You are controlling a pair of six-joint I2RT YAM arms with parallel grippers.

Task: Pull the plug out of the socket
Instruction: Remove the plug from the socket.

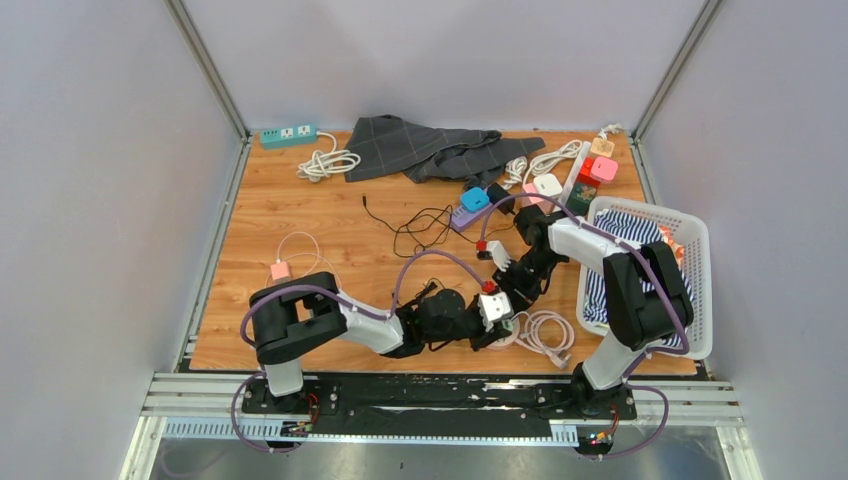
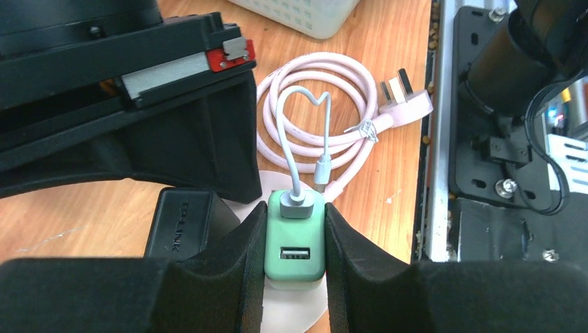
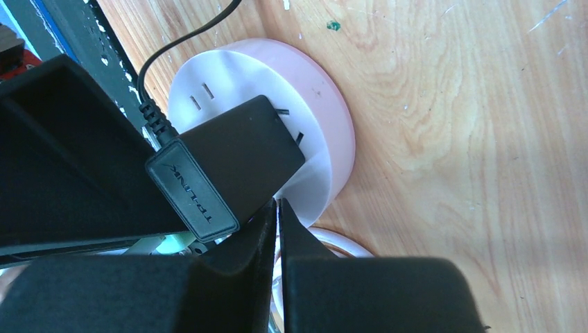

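Note:
A green USB charger plug (image 2: 295,239) with a grey cable stands in a round pink socket with a white top (image 2: 295,309). My left gripper (image 2: 295,209) is shut on the green plug, one finger on each side. A black TP-LINK adapter (image 2: 182,222) sits in the same socket (image 3: 326,118) and also shows in the right wrist view (image 3: 229,163). My right gripper (image 3: 279,208) is shut and empty, its tips at the socket's rim beside the adapter. In the top view both grippers (image 1: 503,328) meet at the near table edge and hide the socket.
The socket's coiled pink cable (image 2: 319,104) lies just to the right of it. A white basket (image 1: 690,280) with striped cloth stands at the right. A grey cloth (image 1: 420,145), a teal power strip (image 1: 288,133) and several other sockets lie at the back. The metal rail (image 2: 433,173) runs close by.

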